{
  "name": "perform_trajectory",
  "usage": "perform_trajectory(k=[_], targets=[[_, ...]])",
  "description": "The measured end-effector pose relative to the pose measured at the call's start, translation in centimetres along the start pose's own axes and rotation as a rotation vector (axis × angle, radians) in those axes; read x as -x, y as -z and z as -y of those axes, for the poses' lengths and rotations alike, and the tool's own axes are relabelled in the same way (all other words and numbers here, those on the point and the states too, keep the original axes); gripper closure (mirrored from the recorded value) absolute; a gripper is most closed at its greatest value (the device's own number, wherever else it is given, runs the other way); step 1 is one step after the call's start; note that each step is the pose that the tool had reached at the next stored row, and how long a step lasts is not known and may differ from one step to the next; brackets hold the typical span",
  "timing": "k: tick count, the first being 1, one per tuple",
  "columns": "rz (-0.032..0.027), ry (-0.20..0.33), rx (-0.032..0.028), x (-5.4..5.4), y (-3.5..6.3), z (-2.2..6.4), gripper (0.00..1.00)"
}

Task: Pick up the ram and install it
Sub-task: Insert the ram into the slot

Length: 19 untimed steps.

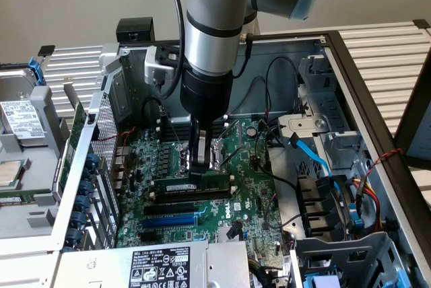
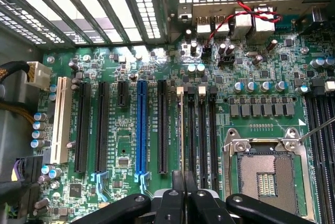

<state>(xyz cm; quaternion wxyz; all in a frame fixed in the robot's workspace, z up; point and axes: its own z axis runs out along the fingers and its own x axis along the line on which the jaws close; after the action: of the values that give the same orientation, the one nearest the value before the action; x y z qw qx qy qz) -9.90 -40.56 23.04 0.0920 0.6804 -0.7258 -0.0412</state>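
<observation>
gripper (image 1: 202, 169) pinches the ram (image 1: 188, 185) by its top edge; ram stands upright. exterior view: black slot (image 1: 185, 205) parallel, just beside at 6 o'clock; cpu socket (image 1: 219, 149) near at 12.

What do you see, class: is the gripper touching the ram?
Touching. In the exterior view the gripper grips the top edge of the ram, with no gap between them.
</observation>
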Motion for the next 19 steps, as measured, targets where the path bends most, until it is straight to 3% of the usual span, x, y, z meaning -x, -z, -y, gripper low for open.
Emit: perform_trajectory(k=[19], targets=[[0.0007,0.0,0.0016,0.0,-0.07,0.08,0.88]])
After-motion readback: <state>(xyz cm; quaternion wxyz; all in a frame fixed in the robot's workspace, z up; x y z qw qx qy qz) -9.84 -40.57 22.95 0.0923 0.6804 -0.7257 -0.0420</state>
